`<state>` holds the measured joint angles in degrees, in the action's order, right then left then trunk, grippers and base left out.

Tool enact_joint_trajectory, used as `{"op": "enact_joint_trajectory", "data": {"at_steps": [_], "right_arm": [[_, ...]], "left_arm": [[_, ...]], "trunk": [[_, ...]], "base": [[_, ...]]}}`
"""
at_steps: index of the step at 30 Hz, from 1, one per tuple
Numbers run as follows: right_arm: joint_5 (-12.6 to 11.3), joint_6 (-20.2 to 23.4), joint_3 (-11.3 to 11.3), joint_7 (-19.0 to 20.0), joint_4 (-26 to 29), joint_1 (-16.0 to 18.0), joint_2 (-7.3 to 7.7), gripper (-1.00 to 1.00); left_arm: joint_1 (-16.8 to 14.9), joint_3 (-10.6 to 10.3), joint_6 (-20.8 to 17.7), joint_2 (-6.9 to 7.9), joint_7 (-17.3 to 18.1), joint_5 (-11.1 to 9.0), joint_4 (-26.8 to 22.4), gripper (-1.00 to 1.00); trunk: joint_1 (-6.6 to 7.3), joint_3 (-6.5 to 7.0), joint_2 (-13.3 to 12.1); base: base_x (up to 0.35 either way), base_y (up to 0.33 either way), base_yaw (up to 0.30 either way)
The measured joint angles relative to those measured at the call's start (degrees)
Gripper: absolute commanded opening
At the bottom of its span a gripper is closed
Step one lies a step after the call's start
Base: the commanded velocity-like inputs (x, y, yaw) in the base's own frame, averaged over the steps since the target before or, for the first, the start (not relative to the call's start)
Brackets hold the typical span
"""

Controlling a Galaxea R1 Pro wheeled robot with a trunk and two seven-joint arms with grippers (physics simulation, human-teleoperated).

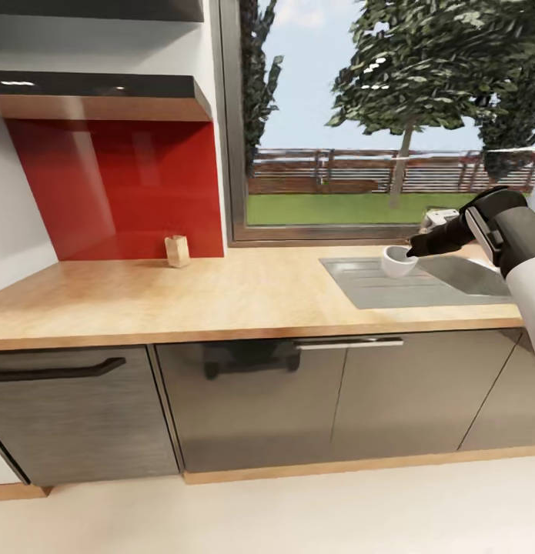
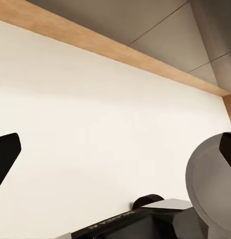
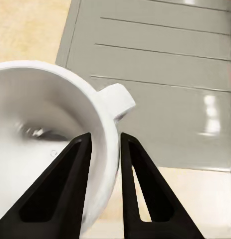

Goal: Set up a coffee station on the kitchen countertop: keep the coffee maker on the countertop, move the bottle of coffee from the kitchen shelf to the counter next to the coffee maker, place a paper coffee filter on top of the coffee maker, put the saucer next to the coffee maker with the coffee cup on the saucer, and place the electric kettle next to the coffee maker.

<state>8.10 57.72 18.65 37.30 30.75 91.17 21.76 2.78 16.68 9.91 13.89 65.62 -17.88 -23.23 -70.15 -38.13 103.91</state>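
While over sink (image 1: 421, 288) | right hand (image 3: 103, 149) pinches coffee cup (image 3: 45, 139) rim

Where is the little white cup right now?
The coffee cup is at the right of the head view, above the grey sink's drainboard in the kitchen countertop. The right gripper pinches its rim, one finger inside and one outside.

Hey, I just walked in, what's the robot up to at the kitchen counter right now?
The robot's right tool is pinching the rim of the white coffee cup, one finger inside and one outside, holding it over the ribbed drainer of the grey sink set in the wooden kitchen countertop. The cup looks empty. A small tan block stands further left by the red backsplash. The left wrist camera faces the pale floor below the cabinets, so that arm appears idle.
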Motion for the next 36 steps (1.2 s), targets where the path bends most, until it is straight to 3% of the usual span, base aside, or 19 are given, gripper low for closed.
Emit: {"op": "enact_joint_trajectory", "data": {"at_steps": [13,24,36], "right_arm": [[0.00,0.01,0.01,-0.05,-0.14,-0.06,-0.02,-1.00],[0.01,-0.01,0.01,-0.11,-0.17,-0.08,-0.03,-1.00],[0.01,-0.01,0.00,-0.11,-0.17,-0.10,-0.03,-1.00]], "left_arm": [[-0.01,-0.25,-0.01,0.00,-0.11,-0.05,-0.06,1.00],[0.01,-0.31,-0.05,0.00,-0.15,-0.07,-0.07,1.00],[0.01,-0.36,-0.07,-0.03,-0.22,0.03,-0.08,1.00]], "trunk": [[0.00,0.43,0.00],[0.00,0.50,0.00],[0.02,0.50,0.00]], "base": [[0.000,-0.224,-0.238],[0.002,-0.304,-0.024],[0.195,-0.238,0.000]]}}
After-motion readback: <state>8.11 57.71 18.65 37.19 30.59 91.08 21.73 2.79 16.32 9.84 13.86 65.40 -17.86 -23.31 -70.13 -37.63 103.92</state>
